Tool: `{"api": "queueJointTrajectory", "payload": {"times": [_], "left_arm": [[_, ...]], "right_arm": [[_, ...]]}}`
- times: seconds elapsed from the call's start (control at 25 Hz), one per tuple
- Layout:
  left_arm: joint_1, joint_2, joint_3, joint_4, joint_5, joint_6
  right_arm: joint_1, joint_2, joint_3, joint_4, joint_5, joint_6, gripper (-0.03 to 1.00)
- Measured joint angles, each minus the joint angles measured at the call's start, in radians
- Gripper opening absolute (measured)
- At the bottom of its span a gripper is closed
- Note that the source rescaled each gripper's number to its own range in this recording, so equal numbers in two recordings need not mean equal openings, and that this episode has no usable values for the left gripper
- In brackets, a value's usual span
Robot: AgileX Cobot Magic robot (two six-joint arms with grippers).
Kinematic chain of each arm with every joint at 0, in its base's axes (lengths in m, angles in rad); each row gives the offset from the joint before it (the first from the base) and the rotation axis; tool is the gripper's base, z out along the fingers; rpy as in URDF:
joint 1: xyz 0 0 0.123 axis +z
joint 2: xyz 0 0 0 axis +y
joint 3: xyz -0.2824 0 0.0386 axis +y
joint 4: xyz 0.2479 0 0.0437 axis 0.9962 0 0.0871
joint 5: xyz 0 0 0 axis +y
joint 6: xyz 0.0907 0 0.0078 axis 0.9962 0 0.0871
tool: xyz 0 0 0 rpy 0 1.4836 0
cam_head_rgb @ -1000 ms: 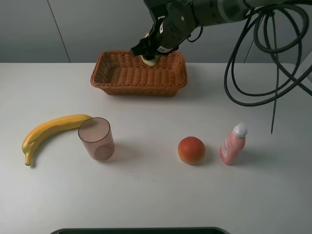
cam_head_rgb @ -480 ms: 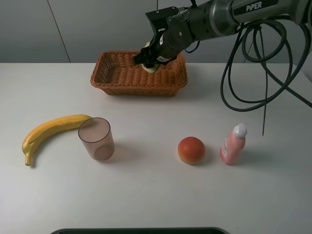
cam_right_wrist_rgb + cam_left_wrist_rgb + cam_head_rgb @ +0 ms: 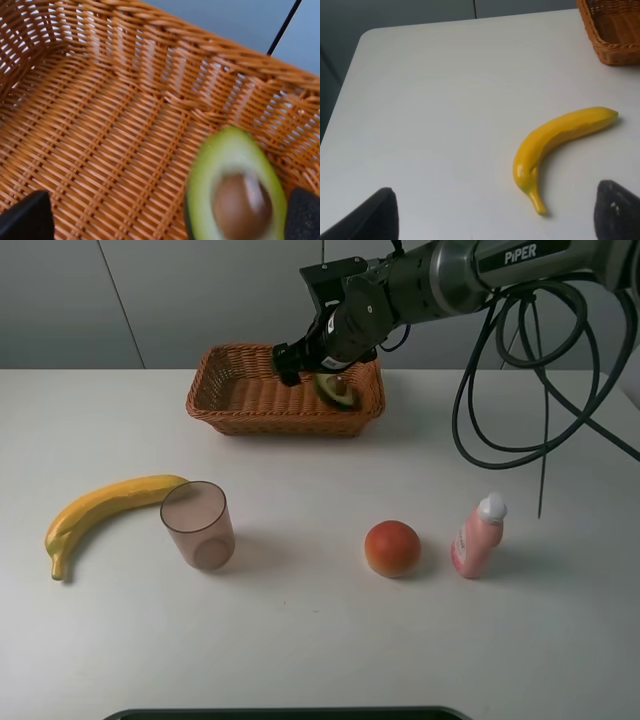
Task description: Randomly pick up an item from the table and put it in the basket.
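The halved avocado (image 3: pixel 336 390) lies cut side up in the right part of the brown wicker basket (image 3: pixel 270 418) at the back of the white table (image 3: pixel 300 650). My right gripper (image 3: pixel 308 358) hovers just above it, jaws apart and empty. In the right wrist view the avocado (image 3: pixel 232 192) is blurred, free on the basket weave (image 3: pixel 100 125) between the two dark fingertips of the gripper (image 3: pixel 165 220). My left gripper (image 3: pixel 495 220) is open and empty low over the table near the banana (image 3: pixel 560 137); it does not show in the exterior view.
A yellow banana (image 3: pixel 110 502) and a translucent pink cup (image 3: pixel 198 524) stand front left. A round red-orange fruit (image 3: pixel 392 547) and a pink bottle with a white cap (image 3: pixel 478 536) stand front right. Black cables (image 3: pixel 520 390) hang at the right. The basket's corner (image 3: pixel 615 35) shows in the left wrist view.
My right gripper held the avocado over the basket, then opened. The avocado has dropped free into the basket's right part. The left arm has not moved.
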Motion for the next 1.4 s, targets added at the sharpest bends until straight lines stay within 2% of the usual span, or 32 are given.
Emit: {"api": "queueJointTrajectory", "payload": {"times": [0.08,0.2,0.36,0.48,0.76,0.84,0.96,1.4], "left_arm": [[0.0,0.0,0.0,0.0,0.0,0.0],[0.0,0.0,0.0,0.0,0.0,0.0],[0.0,0.0,0.0,0.0,0.0,0.0],[0.0,0.0,0.0,0.0,0.0,0.0],[0.0,0.0,0.0,0.0,0.0,0.0],[0.0,0.0,0.0,0.0,0.0,0.0],[0.0,0.0,0.0,0.0,0.0,0.0],[0.0,0.0,0.0,0.0,0.0,0.0]], "right_arm": [[0.0,-0.005,0.0,0.001,0.019,-0.006,1.0],[0.0,-0.052,0.0,0.01,0.105,-0.034,1.0],[0.0,-0.206,0.0,0.095,0.254,-0.236,1.0],[0.0,-0.348,0.0,0.122,0.395,-0.313,1.0],[0.0,-0.667,0.0,0.136,0.712,-0.356,1.0],[0.0,-0.763,0.018,0.136,0.776,-0.359,1.0],[0.0,-0.927,0.104,0.129,0.82,-0.351,1.0],[0.0,-1.618,0.63,0.119,0.847,-0.327,1.0]]}}
